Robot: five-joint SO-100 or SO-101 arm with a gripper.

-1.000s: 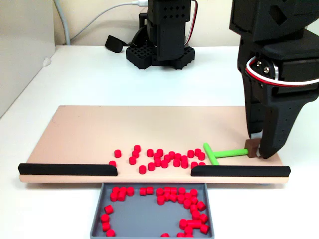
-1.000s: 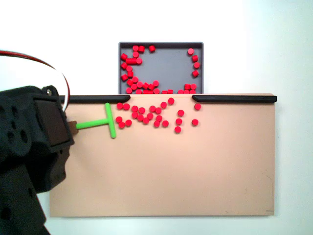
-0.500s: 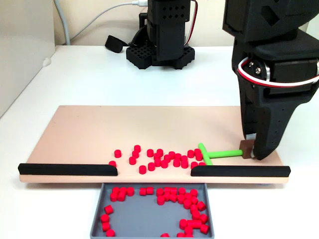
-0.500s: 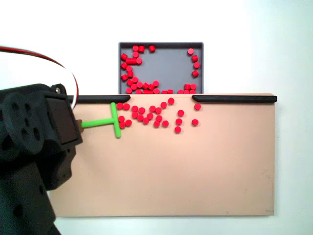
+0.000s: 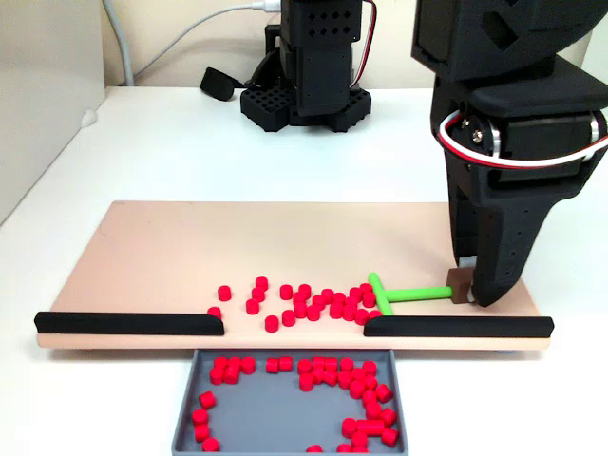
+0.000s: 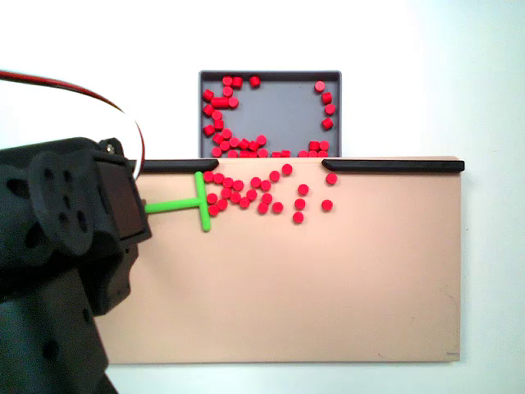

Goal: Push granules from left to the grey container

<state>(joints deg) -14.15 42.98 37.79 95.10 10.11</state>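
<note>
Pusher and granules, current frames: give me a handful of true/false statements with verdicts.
1. The gripper holds the green pusher by its stem end. True.
2. The pusher's crossbar touches the nearest granules on the tan board. True.
3. The grey container holds no granules. False: many red granules already lie in it, mostly along its walls.
4. The gap between the two black rails lines up with the grey container. True.
5. All loose granules on the board sit behind the rail at the left of the front fixed view. False: they lie mostly at the gap, in front of the container.
6. The pusher is red. False: it is green.
</note>
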